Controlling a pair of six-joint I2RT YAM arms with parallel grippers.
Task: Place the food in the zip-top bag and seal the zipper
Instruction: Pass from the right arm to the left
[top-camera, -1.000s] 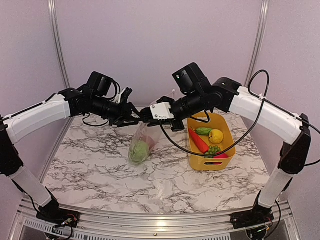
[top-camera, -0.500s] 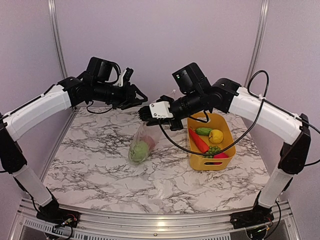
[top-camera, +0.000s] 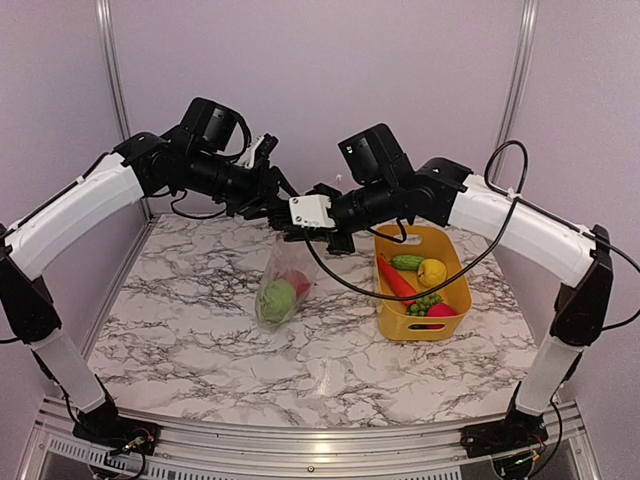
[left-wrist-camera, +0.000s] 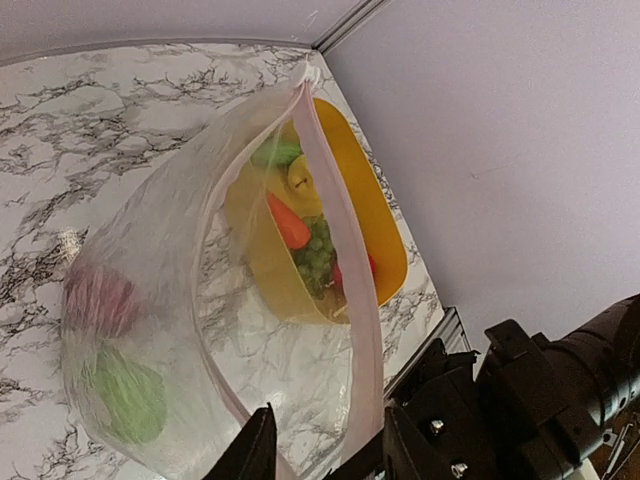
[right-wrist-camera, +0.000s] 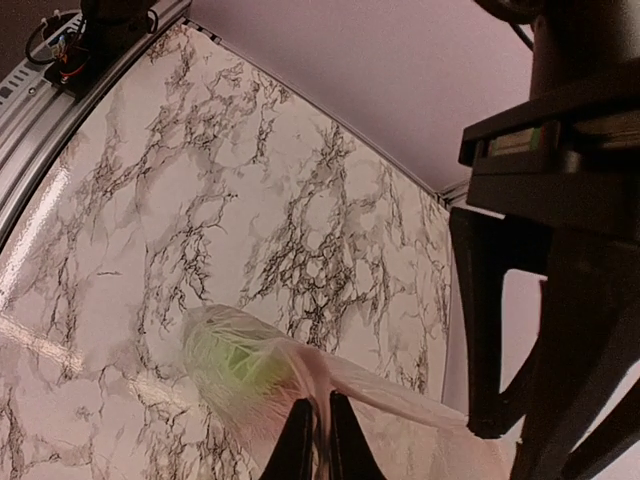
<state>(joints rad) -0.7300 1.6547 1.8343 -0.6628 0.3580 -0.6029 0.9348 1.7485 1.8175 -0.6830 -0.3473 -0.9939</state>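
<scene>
Left gripper (left-wrist-camera: 325, 452), lifted clear half a second ago, is back at the mouth of the zip-top bag (top-camera: 284, 285), jaws part open, straddling the zipper (left-wrist-camera: 335, 230). Right gripper (right-wrist-camera: 320, 440) stays pinched on the rim, and the bag hangs beneath it. A regrasp is likely pending. The lemon (top-camera: 432, 272) is not yet loaded and lies in the yellow basket (top-camera: 412, 328).

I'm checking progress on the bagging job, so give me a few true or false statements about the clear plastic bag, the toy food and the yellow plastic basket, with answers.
1. The right gripper is shut on the top edge of the clear crinkly zip-top bag. True.
2. The pale zipper strip is sealed. False: the left wrist view shows its two sides apart, so the mouth is open.
3. A green toy apple is inside the bag. True.
4. The yellow toy lemon is in the bag. False: it lies in the yellow plastic basket.
5. The left gripper is clamped shut. False: its fingers stand apart at the bag's mouth.
</scene>
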